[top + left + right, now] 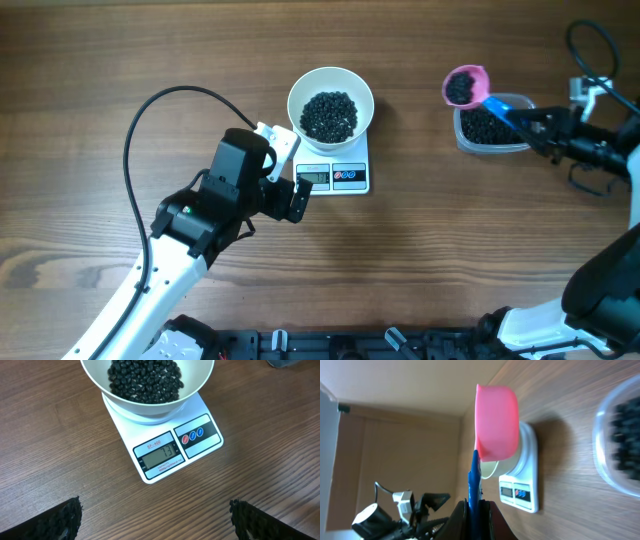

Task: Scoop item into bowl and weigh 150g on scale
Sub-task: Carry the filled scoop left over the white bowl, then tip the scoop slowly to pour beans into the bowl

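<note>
The white bowl (331, 82) stands on the small white scale (352, 177) and holds a heap of black beans (329, 115). In the left wrist view the scale (200, 445) has its display reading 73, with the bowl (145, 406) on top. My left gripper (293, 172) hovers open just left of the scale, its fingers (65, 520) wide apart over bare wood. My right gripper (535, 125) is shut on the blue handle (474, 480) of a pink scoop (465, 86). The scoop is full of beans and held above the tub's left end.
A clear plastic tub (490, 125) of black beans sits at the right, and shows blurred in the right wrist view (620, 440). A black cable (140, 130) loops over the left side of the wooden table (450, 250).
</note>
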